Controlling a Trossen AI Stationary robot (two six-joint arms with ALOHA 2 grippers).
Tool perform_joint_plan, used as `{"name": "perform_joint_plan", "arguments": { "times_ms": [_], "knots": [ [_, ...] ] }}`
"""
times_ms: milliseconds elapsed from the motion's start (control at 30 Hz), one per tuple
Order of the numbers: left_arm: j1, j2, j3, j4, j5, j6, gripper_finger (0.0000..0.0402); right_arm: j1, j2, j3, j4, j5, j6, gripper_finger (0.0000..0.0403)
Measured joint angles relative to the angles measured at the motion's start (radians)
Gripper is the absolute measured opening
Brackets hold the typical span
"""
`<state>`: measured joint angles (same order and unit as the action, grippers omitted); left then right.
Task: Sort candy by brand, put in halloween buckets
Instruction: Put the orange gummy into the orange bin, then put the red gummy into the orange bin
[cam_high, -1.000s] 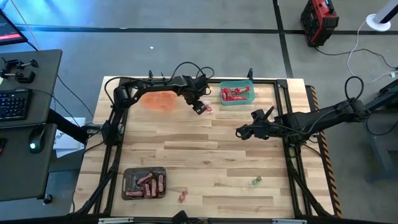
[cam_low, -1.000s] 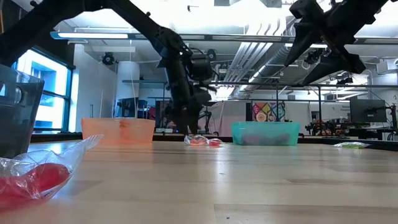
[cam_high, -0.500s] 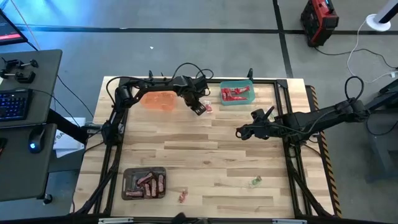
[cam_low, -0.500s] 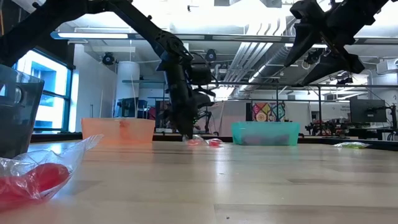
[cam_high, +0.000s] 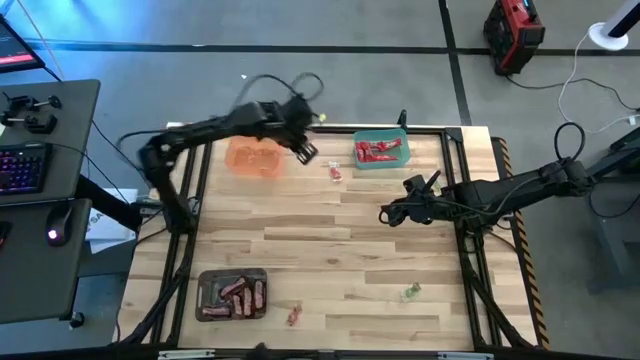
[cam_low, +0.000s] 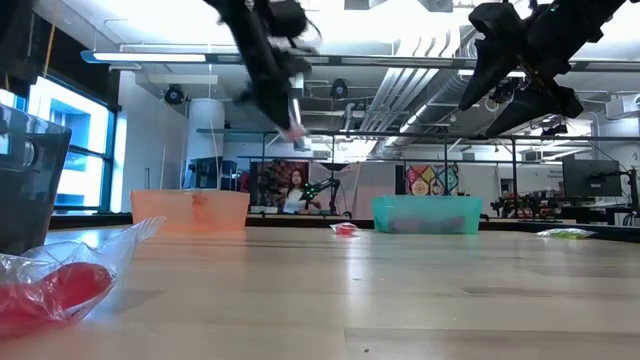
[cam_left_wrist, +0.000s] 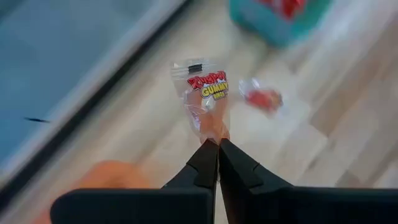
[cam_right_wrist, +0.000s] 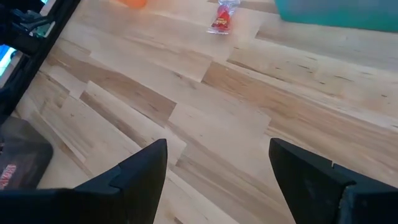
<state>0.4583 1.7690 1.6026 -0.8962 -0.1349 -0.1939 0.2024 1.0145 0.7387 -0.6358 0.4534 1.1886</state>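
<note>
My left gripper (cam_high: 305, 152) hangs above the table between the orange bucket (cam_high: 255, 158) and the green bucket (cam_high: 381, 150). It is shut on a clear gummy candy packet (cam_left_wrist: 208, 93) with red and yellow print. A red wrapped candy (cam_high: 334, 172) lies on the wood just below it, also visible in the left wrist view (cam_left_wrist: 264, 98). The green bucket holds red candy and the grey bucket (cam_high: 232, 294) at the near left holds dark bars. My right gripper (cam_high: 385, 212) waits open above the table's middle right. My left gripper pinches one end of the packet (cam_left_wrist: 214, 127) between its two fingertips. The fingers slant downward. The packet sticks out past the fingertips (cam_low: 297, 133), lifted well clear of the table.
A red candy (cam_high: 293, 316) lies near the front edge beside the grey bucket, also close to the low camera (cam_low: 60, 285). A small green candy (cam_high: 410, 292) lies at the near right. Bare wood spans the table's middle (cam_right_wrist: 205, 106).
My left gripper has shut on the clear packet that lay beside the red candy. It has then risen with the packet and drawn back a little toward the orange bucket. The packet is lifted clear; the red candy stays on the table.
</note>
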Motion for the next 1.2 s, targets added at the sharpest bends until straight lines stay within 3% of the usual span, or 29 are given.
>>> {"name": "perform_joint_plan", "arguments": {
  "times_ms": [100, 200, 433, 600, 900, 1033, 1100, 1200],
  "knots": [
    [0.009, -0.128, -0.066, -0.056, -0.066, -0.044, 0.0, 0.0, 0.0, 0.0, -0.004, 0.009, -0.003, 0.0275],
    [0.028, -0.229, -0.213, -0.075, -0.111, -0.101, 0.0, 0.0, 0.0, 0.0, -0.004, 0.009, -0.026, 0.0275],
    [0.139, -0.388, -0.548, 0.011, -0.082, -0.215, 0.0001, 0.0, 0.0, 0.0, -0.004, 0.023, -0.043, 0.0275],
    [0.222, -0.395, -0.594, 0.138, -0.05, -0.18, 0.0026, 0.0, 0.0, 0.0, -0.004, 0.048, -0.045, 0.0275],
    [0.289, -0.4, -0.591, 0.161, 0.084, -0.188, 0.0144, 0.0, 0.0, 0.0, -0.004, 0.041, -0.045, 0.0275],
    [0.196, -0.418, -0.591, 0.167, 0.298, -0.197, 0.0179, 0.0, 0.0, 0.0, -0.004, 0.04, -0.047, 0.0275],
    [0.077, -0.429, -0.591, 0.178, 0.375, -0.214, 0.0187, 0.0, 0.0, 0.0, -0.004, 0.039, -0.065, 0.0275],
    [-0.164, -0.436, -0.591, 0.224, 0.39, -0.281, 0.019, 0.0, 0.0, 0.0, -0.004, 0.039, -0.09, 0.0275]
  ]
}}
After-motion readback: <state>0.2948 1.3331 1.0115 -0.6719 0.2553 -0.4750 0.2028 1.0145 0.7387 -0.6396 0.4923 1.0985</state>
